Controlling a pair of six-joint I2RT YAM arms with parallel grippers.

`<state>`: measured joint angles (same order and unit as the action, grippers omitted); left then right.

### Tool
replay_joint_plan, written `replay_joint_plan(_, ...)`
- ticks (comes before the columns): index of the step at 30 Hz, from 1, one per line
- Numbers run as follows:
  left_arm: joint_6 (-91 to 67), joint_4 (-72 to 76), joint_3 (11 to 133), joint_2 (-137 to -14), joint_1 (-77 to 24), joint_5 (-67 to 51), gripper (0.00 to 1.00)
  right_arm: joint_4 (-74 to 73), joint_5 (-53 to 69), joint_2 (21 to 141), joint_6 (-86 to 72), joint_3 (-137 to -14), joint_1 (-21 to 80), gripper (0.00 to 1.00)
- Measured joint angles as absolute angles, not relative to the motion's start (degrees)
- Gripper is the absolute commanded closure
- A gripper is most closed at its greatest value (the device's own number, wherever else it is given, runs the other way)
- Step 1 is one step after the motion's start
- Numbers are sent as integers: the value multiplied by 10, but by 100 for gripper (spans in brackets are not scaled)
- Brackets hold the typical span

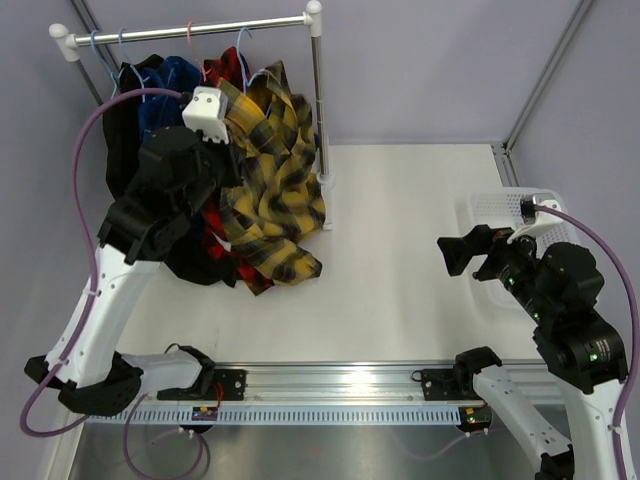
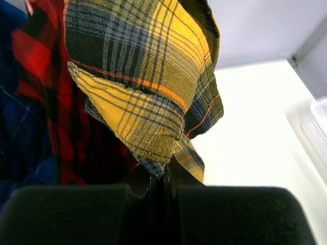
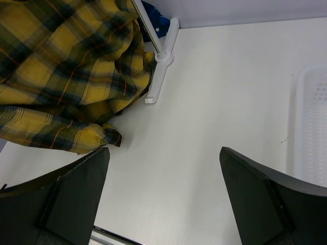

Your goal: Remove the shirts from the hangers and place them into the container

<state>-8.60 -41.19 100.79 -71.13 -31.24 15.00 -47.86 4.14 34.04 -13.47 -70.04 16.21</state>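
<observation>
Four shirts hang from wire hangers (image 1: pixel 241 47) on the rail: a black one (image 1: pixel 120 130), a blue one (image 1: pixel 172 85), a red plaid one (image 1: pixel 222 68) and a yellow plaid one (image 1: pixel 270 160). My left gripper (image 1: pixel 230 172) is pressed into the yellow shirt's left side. In the left wrist view its jaws (image 2: pixel 163 176) are shut on a fold of the yellow plaid shirt (image 2: pixel 143 76), with the red shirt (image 2: pixel 41 66) beside it. My right gripper (image 1: pixel 470 255) hovers open over the table, nothing between its fingers (image 3: pixel 82 189). The white container (image 1: pixel 505 205) lies at the right, partly behind the right arm.
The silver rail (image 1: pixel 190 35) stands on a post (image 1: pixel 318 110) with a white foot (image 3: pixel 158 76) on the table. The yellow shirt's hem (image 3: pixel 61 127) lies bunched on the table near that foot. The container's rim (image 3: pixel 311 122) shows right of my right gripper.
</observation>
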Motion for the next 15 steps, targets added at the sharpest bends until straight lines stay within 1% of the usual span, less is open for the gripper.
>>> replay_joint_plan(3,-85,-448,988,-674,-312,107,100,-479,42,346,-133,-701,162,0)
replay_joint_plan(7,-81,-485,1003,-647,-312,25,100,-478,47,365,-131,-701,162,1)
replay_joint_plan(11,-79,-513,1081,-655,-311,-89,100,-476,56,387,-126,-710,162,0)
replay_joint_plan(15,-80,-512,1140,-657,-311,-187,100,-472,57,410,-123,-748,162,0)
